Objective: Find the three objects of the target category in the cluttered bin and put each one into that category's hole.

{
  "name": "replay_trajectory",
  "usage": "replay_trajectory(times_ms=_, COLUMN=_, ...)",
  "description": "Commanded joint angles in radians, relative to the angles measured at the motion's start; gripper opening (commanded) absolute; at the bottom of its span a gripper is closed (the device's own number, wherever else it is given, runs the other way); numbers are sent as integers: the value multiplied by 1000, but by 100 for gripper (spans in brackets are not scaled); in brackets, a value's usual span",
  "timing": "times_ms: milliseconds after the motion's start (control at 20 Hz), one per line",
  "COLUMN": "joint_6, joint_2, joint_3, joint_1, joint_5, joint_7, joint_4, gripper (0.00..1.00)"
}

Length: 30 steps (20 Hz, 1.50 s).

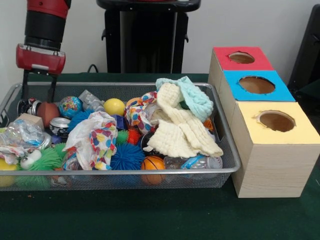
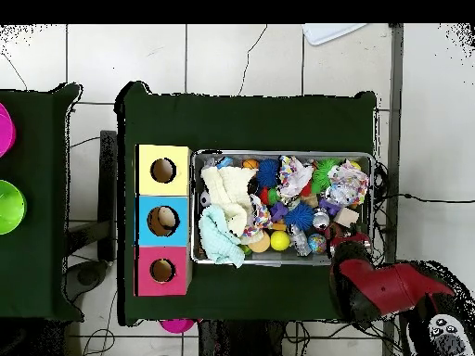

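Nearest, at 4 o'clock, yellow box [image 1: 274,150] shows an empty hole; only overhead reveals something inside blue box [image 2: 162,221]. Wire bin [image 1: 125,172] holds balls, cloths, cans. Gripper [image 1: 38,98], at 10 o'clock, reaches into the bin, empty.

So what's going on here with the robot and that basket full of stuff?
A red and black robot arm is reaching down into one end of a wire mesh bin crowded with balls, spiky toys, cans and cloths. Its gripper is open, with the two fingers down among the clutter near a brown ball, and it isn't holding anything. Beside the bin's other end stand three boxes with round holes, topped red, blue and yellow. Nothing is on its way to a hole.
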State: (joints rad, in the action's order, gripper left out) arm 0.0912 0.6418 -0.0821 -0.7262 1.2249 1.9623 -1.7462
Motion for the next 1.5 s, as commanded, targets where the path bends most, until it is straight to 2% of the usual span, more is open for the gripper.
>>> replay_trajectory(times_ms=50, joint_6=-129, joint_2=16, joint_3=-197, joint_1=-58, joint_5=-43, joint_7=0, joint_4=-93, gripper=100)
replay_trajectory(times_ms=300, joint_6=-133, joint_2=-37, joint_3=-227, joint_1=-106, joint_5=-82, joint_7=27, joint_4=-101, gripper=100)
replay_trajectory(times_ms=500, joint_6=-121, joint_2=-51, joint_3=-256, joint_1=-135, joint_5=-97, joint_7=34, joint_4=-117, gripper=100)
replay_trajectory(times_ms=650, joint_6=-93, joint_2=-67, joint_3=-252, joint_1=-126, joint_5=-90, joint_7=42, joint_4=-113, gripper=100)
replay_trajectory(times_ms=850, joint_6=-4, joint_2=-76, joint_3=-192, joint_1=-72, joint_5=-75, joint_7=73, joint_4=-92, gripper=100)
replay_trajectory(times_ms=1100, joint_6=5, joint_2=-108, joint_3=-182, joint_1=-55, joint_5=-74, joint_7=75, joint_4=-73, gripper=100)
replay_trajectory(times_ms=1350, joint_6=78, joint_2=-169, joint_3=-41, joint_1=61, joint_5=-70, joint_7=51, joint_4=14, gripper=100)
replay_trajectory(times_ms=1500, joint_6=82, joint_2=-180, joint_3=-13, joint_1=87, joint_5=-56, joint_7=32, joint_4=39, gripper=100)
